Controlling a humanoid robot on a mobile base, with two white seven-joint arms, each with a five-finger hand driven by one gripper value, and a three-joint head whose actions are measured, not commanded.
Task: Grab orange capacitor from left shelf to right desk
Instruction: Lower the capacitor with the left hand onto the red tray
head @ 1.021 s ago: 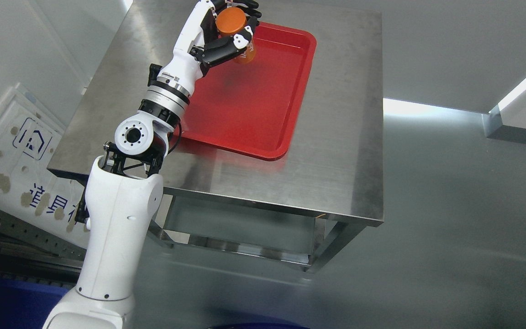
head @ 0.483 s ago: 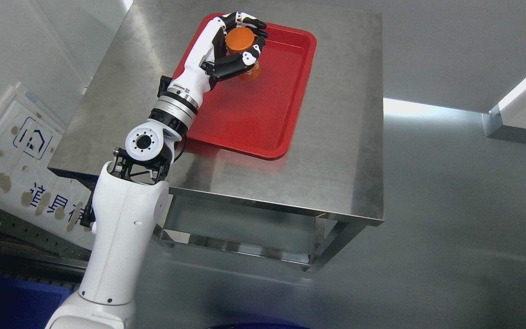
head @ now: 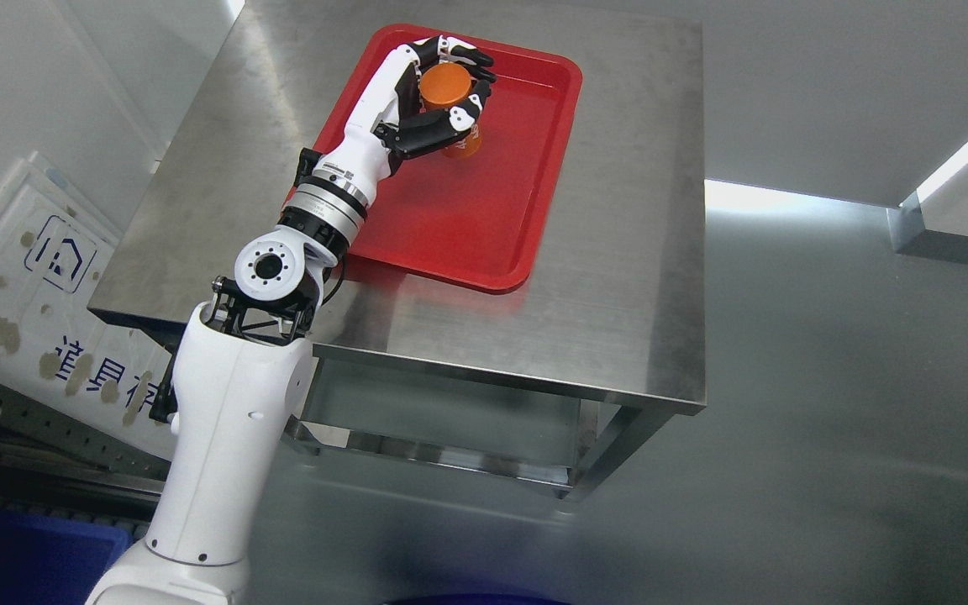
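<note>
Left hand [head: 438,101] grips the orange capacitor [head: 450,105] over the red tray [head: 484,218].

Head view: the left arm [head: 232,420] reaches up from the lower left and across the steel desk [head: 618,277], and the hand sits above the tray's far half. Its fingers [head: 471,59] curl round the far side of the capacitor, the thumb [head: 429,134] presses on the near side, and the flat orange top shows between them. The capacitor stands roughly upright, its base low over the tray floor or on it; contact cannot be told from here. The tray lies near the middle of the desk's width, with bare steel to its right and front. At the far left, a white panel [head: 22,286] with blue markings leans beside the desk.
</note>
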